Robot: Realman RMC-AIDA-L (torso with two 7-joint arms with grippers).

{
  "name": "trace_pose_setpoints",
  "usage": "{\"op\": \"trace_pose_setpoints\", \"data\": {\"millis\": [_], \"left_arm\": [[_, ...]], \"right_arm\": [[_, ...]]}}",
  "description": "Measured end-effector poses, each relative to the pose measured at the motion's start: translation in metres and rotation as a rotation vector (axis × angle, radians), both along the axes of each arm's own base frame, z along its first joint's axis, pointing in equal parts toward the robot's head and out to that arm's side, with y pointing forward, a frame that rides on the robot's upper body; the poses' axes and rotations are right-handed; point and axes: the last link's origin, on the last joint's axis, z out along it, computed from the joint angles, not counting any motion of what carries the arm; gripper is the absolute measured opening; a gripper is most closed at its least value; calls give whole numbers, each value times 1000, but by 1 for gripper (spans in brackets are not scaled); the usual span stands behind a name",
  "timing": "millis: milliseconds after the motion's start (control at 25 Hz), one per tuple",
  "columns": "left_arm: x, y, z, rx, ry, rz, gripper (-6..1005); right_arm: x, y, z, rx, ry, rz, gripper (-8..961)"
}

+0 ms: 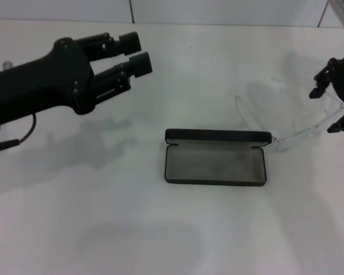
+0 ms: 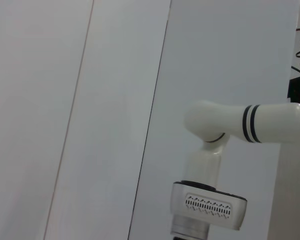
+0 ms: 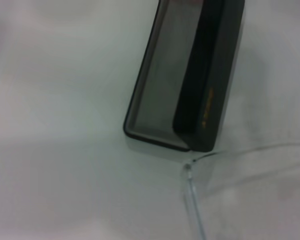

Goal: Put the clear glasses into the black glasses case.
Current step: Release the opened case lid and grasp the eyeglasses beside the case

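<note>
- The black glasses case (image 1: 215,156) lies open on the white table (image 1: 160,229), its lid standing up along the far edge and the grey lining facing up; I use it as my landmark.
- Nothing lies inside the case; the lining is bare in both the head view and my right wrist view.
- The clear glasses (image 1: 292,117) are outside the case, beyond its far right corner, with one hinged end of the front frame just beside that corner.
- From my right wrist I see the case (image 3: 190,75) from its end, and that hinged end of the clear frame (image 3: 192,185) just beside the corner of the lid; I cannot tell whether they touch.
- My right gripper (image 1: 336,97) is well to the right of the case, at the far end of the glasses. Its fingers are spread, one above and one below the other hinged end of the glasses' front frame, and I cannot tell whether they touch the plastic.
- My left gripper (image 1: 135,52) hangs in the air well to the left of the case and beyond it, fingers parted and holding nothing.
- My left wrist camera shows only a wall and a white arm segment (image 2: 230,125), not the case.
</note>
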Motion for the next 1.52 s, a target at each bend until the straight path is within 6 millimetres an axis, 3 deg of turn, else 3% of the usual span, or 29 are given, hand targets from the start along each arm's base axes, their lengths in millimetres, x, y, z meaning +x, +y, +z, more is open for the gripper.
{"op": "trace_pose_setpoints", "data": {"millis": [240, 520, 1040, 1320, 1520], "left_arm": [[-4, 0, -5, -12, -8, 0, 400], [-7, 0, -5, -15, -14, 12, 394], [-12, 1, -4, -10, -30, 38, 382], [-14, 1, -5, -11, -36, 45, 376], [-15, 1, -3, -6, -36, 49, 372]], "right_arm": [[-2, 6, -17, -27, -42, 49, 809], [11, 3, -40, -76, -123, 62, 806], [22, 4, -55, -79, -142, 95, 800], [22, 4, -57, -78, -141, 98, 575], [19, 5, -56, -67, -137, 94, 334]]}}
